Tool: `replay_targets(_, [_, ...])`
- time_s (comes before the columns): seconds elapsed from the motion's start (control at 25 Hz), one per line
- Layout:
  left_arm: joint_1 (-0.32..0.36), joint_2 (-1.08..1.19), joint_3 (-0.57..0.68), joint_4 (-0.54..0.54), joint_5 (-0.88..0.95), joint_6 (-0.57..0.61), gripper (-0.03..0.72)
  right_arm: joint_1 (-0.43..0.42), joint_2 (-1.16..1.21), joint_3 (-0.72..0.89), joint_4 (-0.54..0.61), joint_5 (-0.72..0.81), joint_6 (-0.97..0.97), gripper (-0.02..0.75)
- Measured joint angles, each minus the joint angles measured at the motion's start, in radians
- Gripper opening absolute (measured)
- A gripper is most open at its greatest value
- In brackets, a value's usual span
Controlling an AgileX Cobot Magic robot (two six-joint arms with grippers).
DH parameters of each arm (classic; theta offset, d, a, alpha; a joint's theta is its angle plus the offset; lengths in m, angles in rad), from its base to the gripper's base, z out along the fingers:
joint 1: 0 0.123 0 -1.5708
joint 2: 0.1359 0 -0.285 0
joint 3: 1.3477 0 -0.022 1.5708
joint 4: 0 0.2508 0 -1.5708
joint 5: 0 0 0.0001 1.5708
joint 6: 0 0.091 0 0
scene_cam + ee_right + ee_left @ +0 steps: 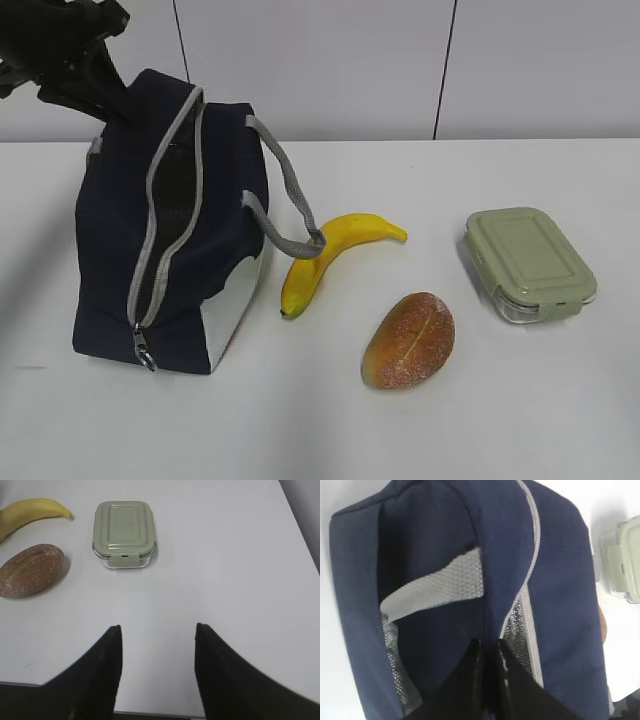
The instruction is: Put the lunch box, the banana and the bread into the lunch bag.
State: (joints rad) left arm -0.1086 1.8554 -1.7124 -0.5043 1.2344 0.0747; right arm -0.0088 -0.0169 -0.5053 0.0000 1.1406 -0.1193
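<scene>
The navy lunch bag [110, 260] stands at the left with its top zipper open, and silver lining shows inside. My left gripper [488, 647] is shut on the bag's [560, 580] fabric at the far end of the opening; in the exterior view its arm [85, 70] reaches in behind the bag. The banana [330, 255] lies right of the bag, the bread [410, 340] in front of it, and the lunch box [528, 262] at the far right, lid on. My right gripper [157, 630] is open and empty over bare table, short of the lunch box [124, 532].
A grey bag handle [290, 200] droops onto the banana's middle. The ring zipper pull [143, 350] hangs at the bag's near end. The right wrist view shows the banana [30, 512] and bread [30, 570] at the left. A white wall stands behind the table.
</scene>
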Motion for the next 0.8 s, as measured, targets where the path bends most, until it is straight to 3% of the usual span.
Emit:
replay_targets(0.28, [0.0, -0.004, 0.0, -0.009, 0.0, 0.0, -0.01, 0.0, 0.166, -0.049, 0.021, -0.089, 0.0, 0.377])
replay_targets(0.8, [0.0, -0.004, 0.0, -0.009, 0.0, 0.015, -0.01, 0.0, 0.903, -0.31, 0.167, -0.087, -0.027, 0.377])
